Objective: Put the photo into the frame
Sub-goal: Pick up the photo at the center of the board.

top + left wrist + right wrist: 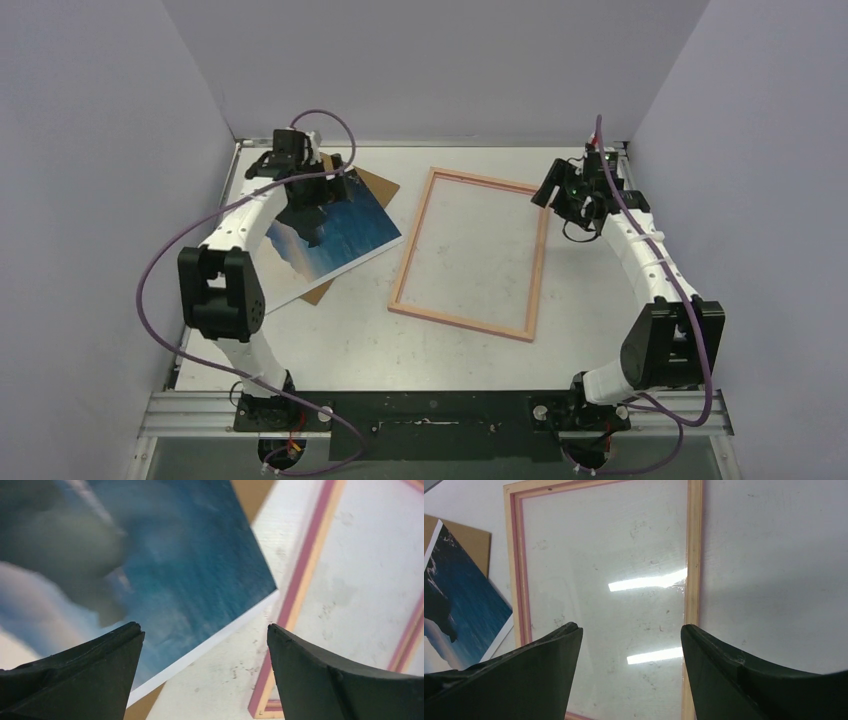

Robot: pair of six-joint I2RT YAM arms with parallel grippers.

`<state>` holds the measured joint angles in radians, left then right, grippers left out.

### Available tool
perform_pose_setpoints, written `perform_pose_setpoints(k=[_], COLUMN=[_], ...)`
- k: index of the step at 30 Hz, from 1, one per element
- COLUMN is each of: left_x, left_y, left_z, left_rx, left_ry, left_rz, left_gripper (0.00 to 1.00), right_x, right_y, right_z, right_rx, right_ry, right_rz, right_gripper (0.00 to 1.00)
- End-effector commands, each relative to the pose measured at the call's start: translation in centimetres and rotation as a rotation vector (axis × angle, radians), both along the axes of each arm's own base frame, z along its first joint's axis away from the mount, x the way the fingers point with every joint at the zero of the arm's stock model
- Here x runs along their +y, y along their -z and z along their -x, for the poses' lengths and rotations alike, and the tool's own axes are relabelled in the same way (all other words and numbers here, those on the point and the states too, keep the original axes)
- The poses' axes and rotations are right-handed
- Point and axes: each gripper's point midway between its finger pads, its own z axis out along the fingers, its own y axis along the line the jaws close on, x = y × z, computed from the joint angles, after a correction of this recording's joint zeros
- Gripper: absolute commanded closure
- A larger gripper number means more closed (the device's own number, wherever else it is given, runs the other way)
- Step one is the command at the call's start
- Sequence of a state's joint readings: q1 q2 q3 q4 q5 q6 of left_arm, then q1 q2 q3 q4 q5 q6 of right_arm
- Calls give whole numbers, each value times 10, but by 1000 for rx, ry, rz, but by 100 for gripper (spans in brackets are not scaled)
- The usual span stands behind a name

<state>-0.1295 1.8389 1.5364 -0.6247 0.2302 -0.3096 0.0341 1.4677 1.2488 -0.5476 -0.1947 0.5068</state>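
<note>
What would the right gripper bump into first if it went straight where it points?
Probably the frame: the open right gripper aims at its shiny middle, near one long wooden side. Depth is unclear.

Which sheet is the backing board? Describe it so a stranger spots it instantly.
Look to the far left corner of the table, left of the pink-and-wood frame, where the sea photo lies face up. The brown backing board lies flat under that photo, only its corners showing past the print's edges. It is plain, solid brown: no picture, no open middle.
</note>
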Motion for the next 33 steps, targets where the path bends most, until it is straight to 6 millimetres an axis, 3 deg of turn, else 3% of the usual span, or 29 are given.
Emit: perform_pose_setpoints(k=[1,2,7,9,15,19,22,26,30,33], left_x=[74,83,125,128,105,96,89,70,62,69], left_y=[-36,-41,-24,-15,0,22,34,39,45,59], left_z=[17,24,69,80,85,95,93,70,56,54], left_rx=[-77,-79,-8,10,40,102,109,116,144,185], left_ry=[-277,-316,-506,-522,-446,-473,-478,-367,-334,-363], left_rz=[-172,-184,-169,-115,52,110,161,244,261,212], left_gripper=[5,5,3,6,26,30,32,50,56,56], right_x=[8,10,32,49,142,211,256,303,335,351], right_y=[-8,-7,-2,0,2,9,15,27,43,62], right_z=[6,7,6,4,-4,-5,-7,-23,-43,-57], right_rx=[-27,-25,-23,-18,-37,-38,-47,-67,-82,-60], right_ry=[-9,-10,-59,-90,-258,-381,-448,-511,-542,-541], right_rz=[-22,-29,-57,-69,-134,-162,-195,-232,-265,-273], right_gripper=[27,27,27,27,28,30,30,30,31,33])
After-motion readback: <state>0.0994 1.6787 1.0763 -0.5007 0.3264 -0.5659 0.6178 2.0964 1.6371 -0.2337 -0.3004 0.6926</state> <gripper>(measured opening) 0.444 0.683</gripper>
